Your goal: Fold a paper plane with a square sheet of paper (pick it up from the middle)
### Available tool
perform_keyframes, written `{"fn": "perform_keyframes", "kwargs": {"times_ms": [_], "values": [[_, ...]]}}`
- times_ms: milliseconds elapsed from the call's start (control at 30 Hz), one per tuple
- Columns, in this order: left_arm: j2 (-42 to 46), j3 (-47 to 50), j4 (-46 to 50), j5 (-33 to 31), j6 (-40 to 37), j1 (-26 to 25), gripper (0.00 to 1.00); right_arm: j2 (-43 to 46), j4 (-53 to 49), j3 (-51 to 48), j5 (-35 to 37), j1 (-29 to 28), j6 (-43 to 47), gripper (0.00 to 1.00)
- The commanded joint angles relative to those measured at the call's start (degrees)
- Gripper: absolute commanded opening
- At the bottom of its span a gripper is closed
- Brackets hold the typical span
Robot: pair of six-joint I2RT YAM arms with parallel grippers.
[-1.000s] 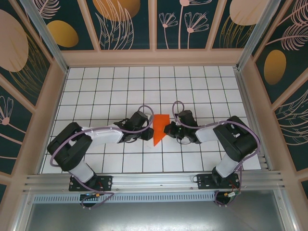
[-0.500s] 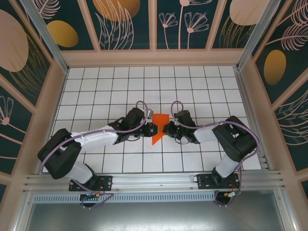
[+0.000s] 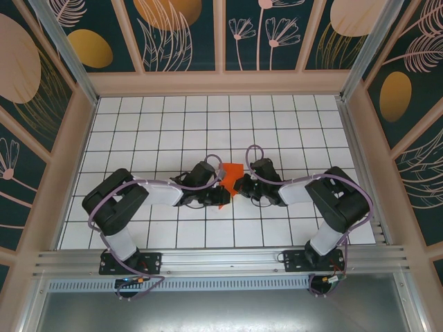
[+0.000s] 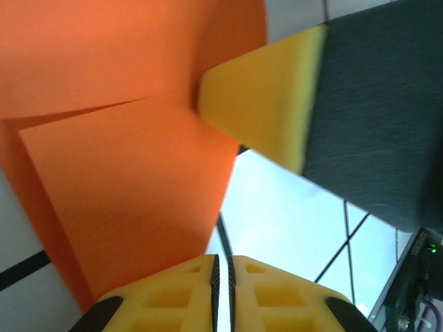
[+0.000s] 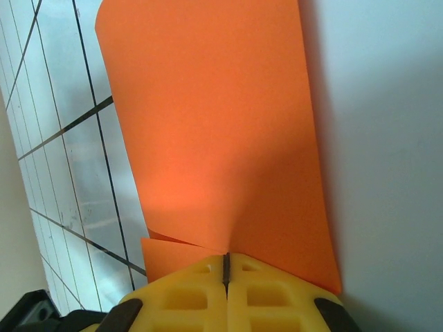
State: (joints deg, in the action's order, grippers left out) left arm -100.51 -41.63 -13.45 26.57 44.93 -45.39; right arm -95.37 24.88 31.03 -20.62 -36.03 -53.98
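The orange sheet of paper (image 3: 232, 171), folded, lies at the middle of the tiled floor between both grippers. My right gripper (image 3: 240, 185) is shut on its right edge. In the right wrist view the paper (image 5: 214, 124) stretches away from my gripper (image 5: 226, 259), and its creases meet at the closed jaws. My left gripper (image 3: 220, 196) covers the paper's lower part. In the left wrist view its jaws (image 4: 223, 261) stand almost together with only a hairline gap and no paper between them. There the orange paper (image 4: 124, 173) sits just to the left, and the right gripper's yellow finger (image 4: 270, 111) presses on its right edge.
White tiled floor (image 3: 173, 124) with dark grout lines, walled in by patterned panels (image 3: 180, 34) at the back and both sides. A metal rail (image 3: 221, 261) runs along the near edge by the arm bases.
My left gripper has moved right and down over the paper's lower part while its jaws closed. The right gripper has kept its grip and place.
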Motion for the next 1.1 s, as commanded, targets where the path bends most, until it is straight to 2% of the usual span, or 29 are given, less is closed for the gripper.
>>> {"fn": "perform_keyframes", "kwargs": {"times_ms": [0, 267, 567, 833, 967, 1067], "values": [[-1.03, 2.5, 0.67, -0.05, 1.51, 0.04, 0.14, -1.5, -6.47, 0.44, 2.93, -0.7, 0.51, 0.07], [2.38, 10.55, -0.8, -1.08, 4.26, 0.03, 0.13, -1.5, -8.45, 0.88, 3.97, -0.68, 1.14, 0.07], [10.94, 16.62, 0.14, -0.95, 5.0, 0.03, 0.14, -1.52, -8.36, 0.44, 4.36, -0.97, 0.27, 0.07], [20.4, 12.25, 2.03, -4.88, 4.45, 0.04, 0.17, 0.7, -6.75, -1.2, 5.77, -2.39, -3.28, 0.07], [18.54, 7.99, 1.09, -6.83, 3.03, 0.08, 0.18, 2.37, -6.01, -2.36, 7.49, -3.16, -5.64, 0.08], [14.54, 5.54, -1.49, -5.94, 2.72, 0.03, 0.18, 3.33, -5.66, -3.02, 8.27, -3.33, -6.58, 0.08]]}}
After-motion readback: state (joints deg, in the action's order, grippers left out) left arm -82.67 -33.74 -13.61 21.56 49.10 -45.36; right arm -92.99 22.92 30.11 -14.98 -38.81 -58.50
